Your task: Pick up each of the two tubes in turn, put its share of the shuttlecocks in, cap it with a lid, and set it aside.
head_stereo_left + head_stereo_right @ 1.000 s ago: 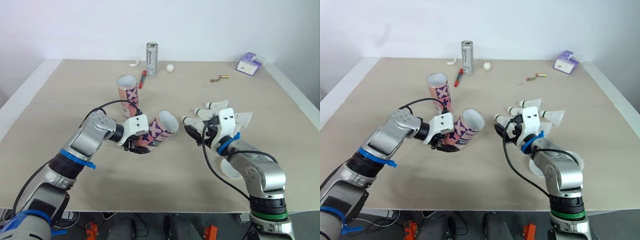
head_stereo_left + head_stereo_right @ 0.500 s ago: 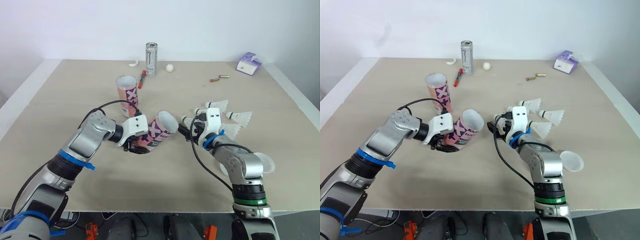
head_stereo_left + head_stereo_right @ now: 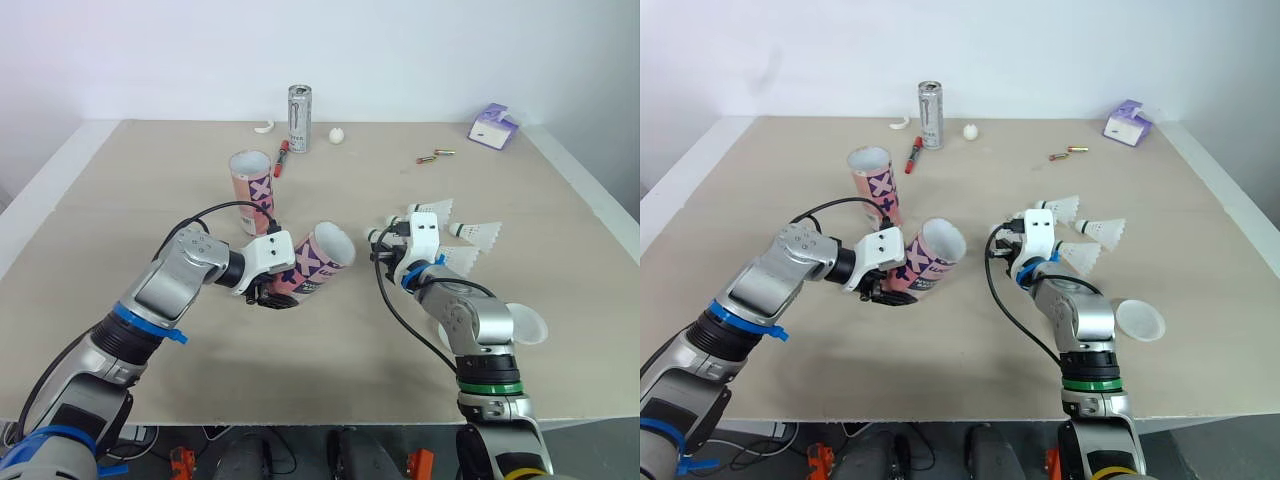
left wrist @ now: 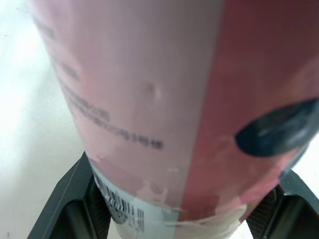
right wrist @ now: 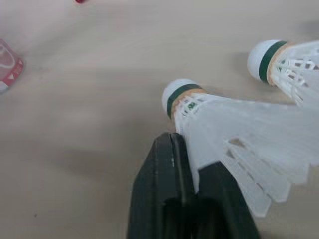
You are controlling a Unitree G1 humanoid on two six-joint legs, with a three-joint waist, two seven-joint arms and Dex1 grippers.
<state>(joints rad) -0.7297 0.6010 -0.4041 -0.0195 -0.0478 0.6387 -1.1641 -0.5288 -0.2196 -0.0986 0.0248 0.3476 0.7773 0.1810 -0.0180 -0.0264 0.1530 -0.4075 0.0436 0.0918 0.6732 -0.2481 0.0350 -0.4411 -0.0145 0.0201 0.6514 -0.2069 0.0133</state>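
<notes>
I'm on the loading step for the first tube. My left gripper (image 3: 270,295) is clamped round the tilted tube (image 3: 322,260) near the counter's middle, its open mouth facing right. My right gripper (image 5: 187,159) is pinching a shuttlecock (image 5: 214,119) by its skirt, just beside the other shuttlecocks (image 3: 480,233). Next I must bring it cork-first to that mouth. I see nothing inside it, nor in the upright tube (image 3: 254,180) nearer the far edge. A lid (image 3: 527,325) lies toward the near right corner.
</notes>
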